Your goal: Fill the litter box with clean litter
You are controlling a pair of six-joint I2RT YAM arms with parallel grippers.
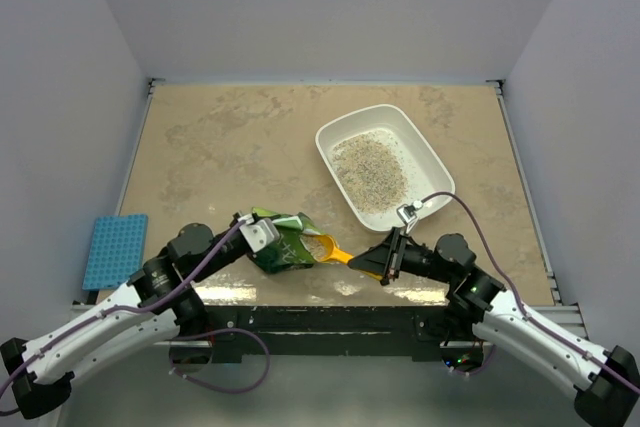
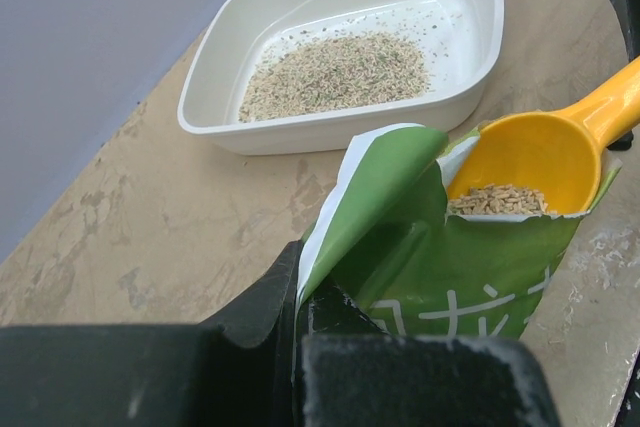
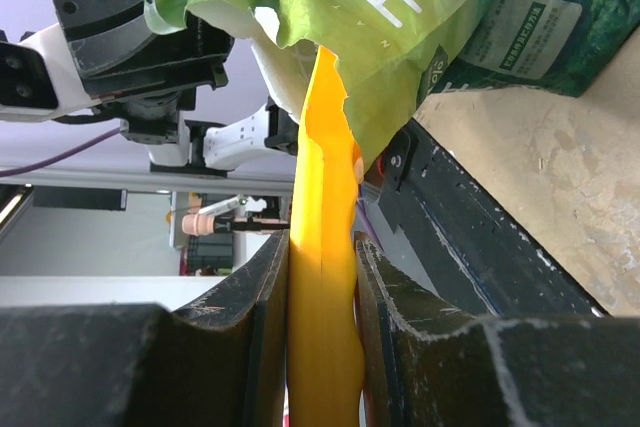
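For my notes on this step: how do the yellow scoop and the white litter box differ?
The scoop is yellow and small; the litter box is white and far larger. The scoop is held by the right hand; the litter box rests on the table. Both hold litter.

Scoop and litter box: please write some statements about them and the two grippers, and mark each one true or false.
1. The scoop has some litter in its bowl. True.
2. The litter box is empty. False: a patch of litter lies on its floor.
3. The right gripper is shut on the scoop's handle. True.
4. The left gripper is open and holds nothing. False: it is shut on the bag.
5. The scoop's bowl is above the litter box. False: it is at the mouth of the bag, apart from the box.
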